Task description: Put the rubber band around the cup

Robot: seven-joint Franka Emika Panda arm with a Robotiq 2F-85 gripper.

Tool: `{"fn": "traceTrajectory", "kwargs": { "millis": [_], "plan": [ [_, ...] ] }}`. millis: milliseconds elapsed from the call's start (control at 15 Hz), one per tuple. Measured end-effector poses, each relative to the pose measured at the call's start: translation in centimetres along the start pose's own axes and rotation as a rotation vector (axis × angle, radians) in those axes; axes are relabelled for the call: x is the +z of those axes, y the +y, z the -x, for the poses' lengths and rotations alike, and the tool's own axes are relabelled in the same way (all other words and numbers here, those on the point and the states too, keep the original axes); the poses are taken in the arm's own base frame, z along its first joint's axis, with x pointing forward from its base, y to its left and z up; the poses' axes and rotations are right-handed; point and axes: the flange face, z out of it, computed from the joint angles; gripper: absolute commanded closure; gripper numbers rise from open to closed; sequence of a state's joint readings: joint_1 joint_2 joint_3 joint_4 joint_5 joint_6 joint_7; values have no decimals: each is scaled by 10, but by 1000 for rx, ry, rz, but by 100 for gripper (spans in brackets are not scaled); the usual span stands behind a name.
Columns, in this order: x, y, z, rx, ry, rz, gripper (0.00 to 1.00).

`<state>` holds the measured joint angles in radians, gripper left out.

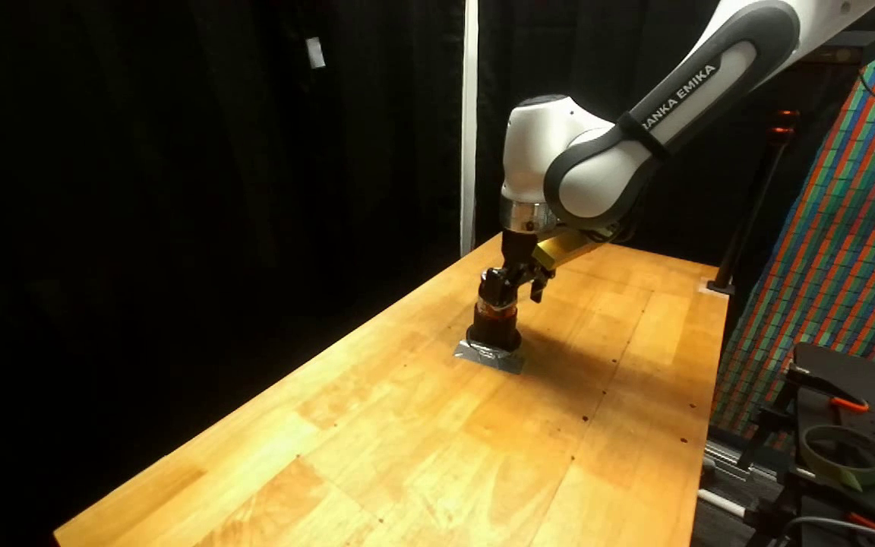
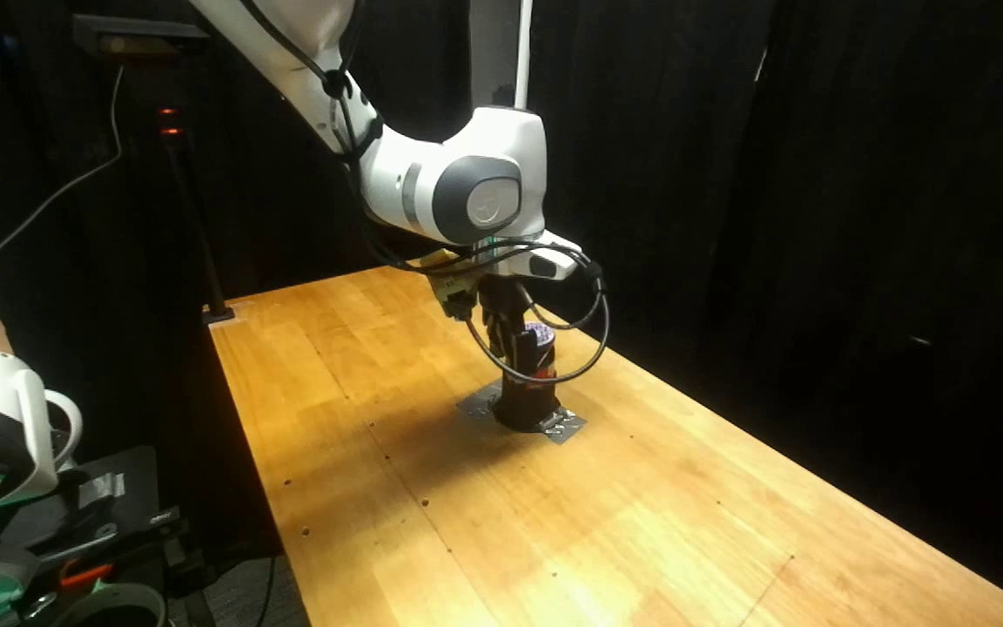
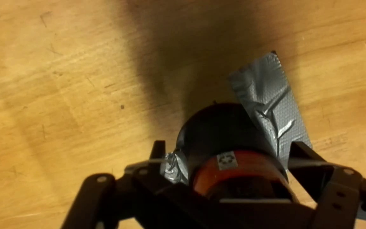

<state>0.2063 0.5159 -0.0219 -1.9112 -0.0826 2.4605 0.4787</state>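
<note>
Table (image 1: 437,441) from above in both exterior views; wrist close-up seemingly steep

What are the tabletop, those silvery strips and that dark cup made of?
Tabletop: wood, with a light sheen; grain and board seams show. Silvery strips: likely duct tape, shiny, with creases and a fine woven texture. Dark cup: perhaps plastic, smooth and black, though painted metal could look alike.

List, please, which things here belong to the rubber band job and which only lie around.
For the job:
gripper
rubber band, seemingly the pale strand across the gripper
cup
gray tape at cup's base

Lying around, it seems:
roll of tape
orange piece near it, unclear what
</note>
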Motion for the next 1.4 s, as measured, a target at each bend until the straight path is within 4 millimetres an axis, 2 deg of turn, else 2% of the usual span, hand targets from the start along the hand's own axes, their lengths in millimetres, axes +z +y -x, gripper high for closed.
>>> {"fn": "traceTrajectory", "kwargs": {
  "millis": [67, 133, 333, 667, 933, 1067, 1400],
  "plan": [
    [5, 0, 4, -2, -8, 3, 25],
    [8, 0, 8, -8, -7, 4, 26],
    [8, -2, 17, -25, 21, -5, 49],
    [-19, -3, 40, -69, 120, -45, 87],
    [-36, 1, 65, -127, 234, -60, 96],
    [-39, 4, 75, -141, 301, -70, 90],
    [-47, 20, 86, -140, 481, -110, 90]
  ]
}}
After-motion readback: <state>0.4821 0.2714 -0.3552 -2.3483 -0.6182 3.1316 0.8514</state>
